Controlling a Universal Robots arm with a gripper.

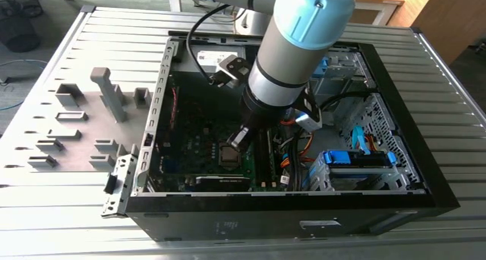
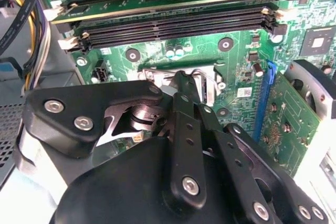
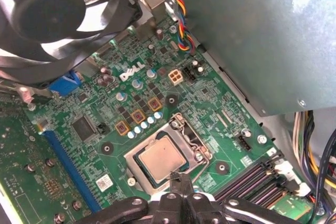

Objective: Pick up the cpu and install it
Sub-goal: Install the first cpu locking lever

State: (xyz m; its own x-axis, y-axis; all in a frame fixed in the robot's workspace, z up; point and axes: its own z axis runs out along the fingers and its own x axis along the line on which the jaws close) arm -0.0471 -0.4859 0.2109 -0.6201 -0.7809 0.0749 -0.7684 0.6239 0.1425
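Already the small square silver-topped cpu (image 3: 161, 157) lies seated in the metal-framed socket (image 3: 190, 132) on the green motherboard (image 3: 131, 103). Directly above it hovers the black end effector (image 3: 180, 182), holding nothing, its fingers seemingly drawn together. Placement thus appears done, with the socket frame not visibly closed over the chip.

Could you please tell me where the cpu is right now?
The small square silver-grey cpu sits in the metal-framed socket on the green motherboard in the first wrist view, directly ahead of the black gripper.

Lab or workshop: open computer case (image 1: 425, 174) on slatted metal bench (image 1: 114, 32), wooden furniture (image 1: 440, 15) behind.
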